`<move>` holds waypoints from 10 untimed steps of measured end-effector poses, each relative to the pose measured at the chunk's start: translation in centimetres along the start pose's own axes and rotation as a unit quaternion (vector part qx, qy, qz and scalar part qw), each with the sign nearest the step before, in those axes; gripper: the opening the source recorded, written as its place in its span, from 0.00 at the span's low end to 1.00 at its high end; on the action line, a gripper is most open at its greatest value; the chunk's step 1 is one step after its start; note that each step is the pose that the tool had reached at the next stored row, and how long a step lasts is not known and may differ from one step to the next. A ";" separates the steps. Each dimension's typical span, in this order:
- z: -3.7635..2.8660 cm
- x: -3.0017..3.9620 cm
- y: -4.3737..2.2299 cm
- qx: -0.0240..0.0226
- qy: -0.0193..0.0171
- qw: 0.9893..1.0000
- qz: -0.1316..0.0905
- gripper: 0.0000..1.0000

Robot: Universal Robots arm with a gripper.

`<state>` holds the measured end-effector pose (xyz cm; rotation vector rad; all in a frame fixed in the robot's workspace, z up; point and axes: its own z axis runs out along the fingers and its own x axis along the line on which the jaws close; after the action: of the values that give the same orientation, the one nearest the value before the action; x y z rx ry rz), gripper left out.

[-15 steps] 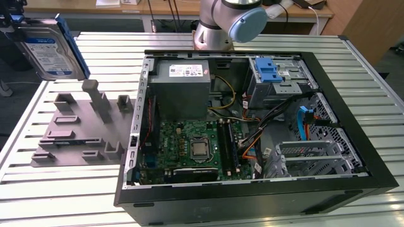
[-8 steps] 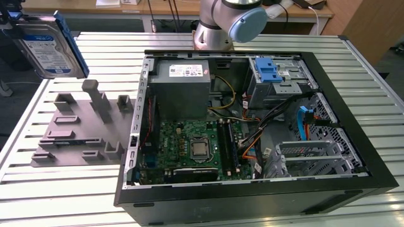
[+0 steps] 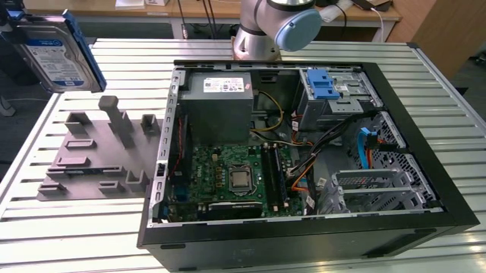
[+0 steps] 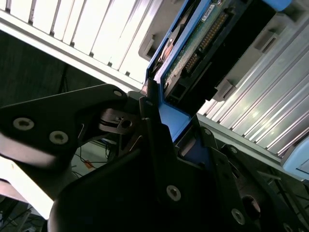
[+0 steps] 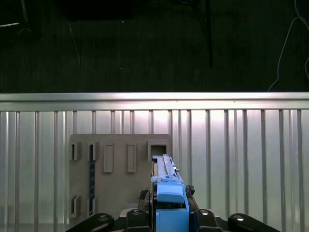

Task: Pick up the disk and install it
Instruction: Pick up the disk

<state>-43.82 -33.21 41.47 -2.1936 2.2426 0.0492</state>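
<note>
The gripper (image 5: 170,216) was clamped on the disk (image 3: 57,54), its fingers pinching the blue frame at one end. The disk hung in the air at the exterior view's far left, over the grey fixture plate (image 3: 91,162) and well apart from the open computer case (image 3: 436,187). It stood on end, with its long axis nearly vertical and its label facing the exterior camera.

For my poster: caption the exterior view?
Flat silver blue-framed disk hangs over grey slotted fixture, beside open black computer case.
</note>
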 end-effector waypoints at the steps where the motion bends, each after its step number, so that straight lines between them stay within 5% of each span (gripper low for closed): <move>1: -0.07 0.00 0.00 0.000 0.000 1.000 0.000 0.36; 10: -0.75 -0.02 0.01 0.000 0.000 1.000 0.000 0.36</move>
<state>-43.82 -33.21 42.22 -2.1936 2.2426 0.0492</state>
